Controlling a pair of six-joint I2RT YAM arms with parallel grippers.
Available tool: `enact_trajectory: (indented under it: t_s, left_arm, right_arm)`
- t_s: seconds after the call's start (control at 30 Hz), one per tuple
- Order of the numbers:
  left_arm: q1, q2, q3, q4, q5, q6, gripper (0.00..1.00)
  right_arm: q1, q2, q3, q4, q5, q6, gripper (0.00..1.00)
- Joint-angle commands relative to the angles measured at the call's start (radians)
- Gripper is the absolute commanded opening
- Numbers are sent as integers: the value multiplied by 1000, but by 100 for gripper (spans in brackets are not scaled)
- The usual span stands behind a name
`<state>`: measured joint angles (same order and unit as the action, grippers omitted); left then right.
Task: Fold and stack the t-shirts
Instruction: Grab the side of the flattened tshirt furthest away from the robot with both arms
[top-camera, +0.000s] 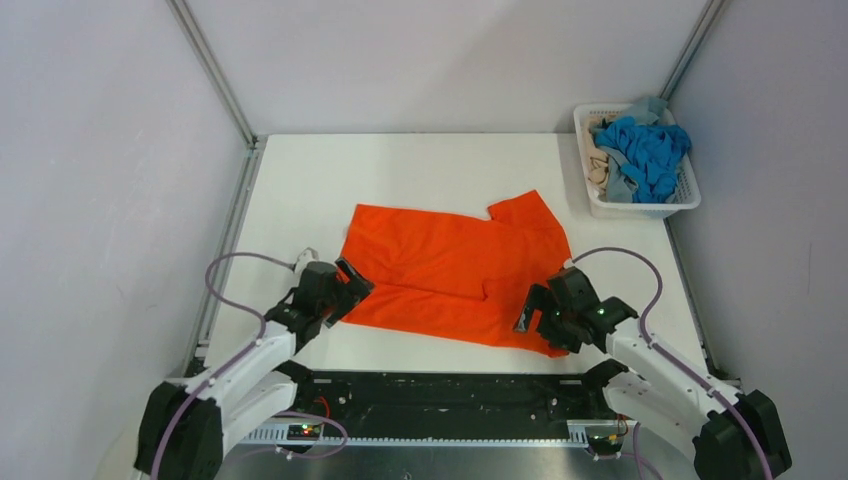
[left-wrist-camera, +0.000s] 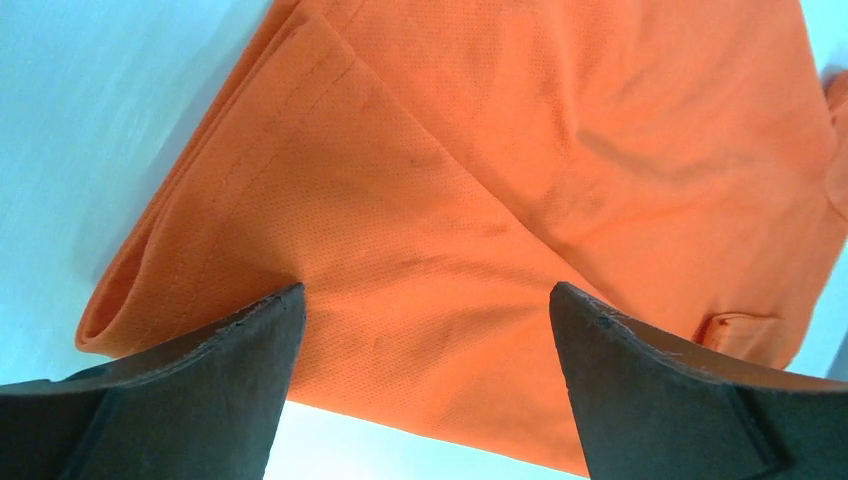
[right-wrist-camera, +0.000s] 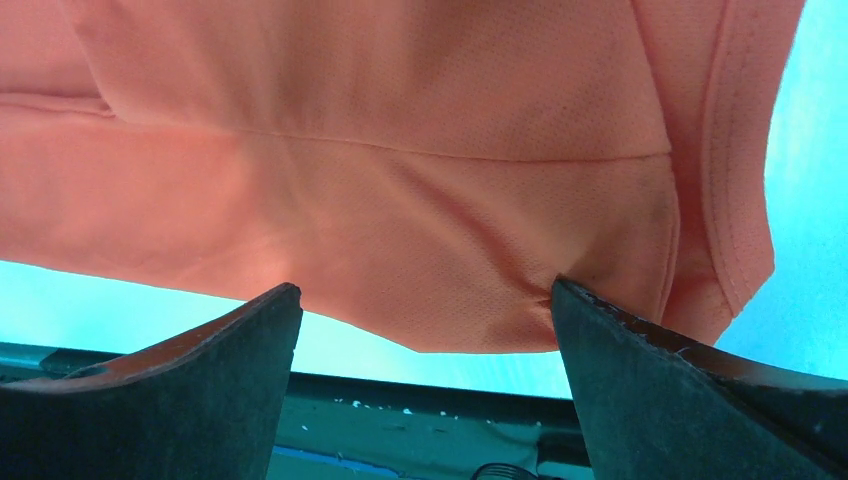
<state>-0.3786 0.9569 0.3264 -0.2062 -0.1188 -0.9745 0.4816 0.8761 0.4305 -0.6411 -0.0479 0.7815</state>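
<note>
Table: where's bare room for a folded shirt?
Widest bare table is the far strip between the orange shirt and the back wall. A narrower strip runs left of the shirt. Crowded: the near edge, where the left fingers and right fingers sit open at the shirt's corners, and the far-right corner with the full basket.

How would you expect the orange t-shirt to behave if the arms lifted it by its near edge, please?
Probably floppy: the orange t-shirt lies in soft creases and doubled layers, so it should sag between grip points. Likely light, as its fine mesh weave suggests. The folded layers may slide apart unless both are pinched.
</note>
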Motion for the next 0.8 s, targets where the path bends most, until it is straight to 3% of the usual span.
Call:
enact_trajectory:
  t_s: [0.0,0.37,0.53,0.77]
  left_arm:
    - [-21,-87,-113,-208,51,-96,100]
    - [-87,-384,-85,-579,-11,-199,100]
    - [-92,-386,-19,-588,-7,-174,100]
    - [-92,-322,256,-585,-123,-38,100]
  right_arm:
    - [26,-52,-9,-116,101,91,100]
    - [26,-104,23,-180,131,115,99]
    - [32,-154,45,-157,121,69,99]
    - [43,-154,223,-51,109,-102,99]
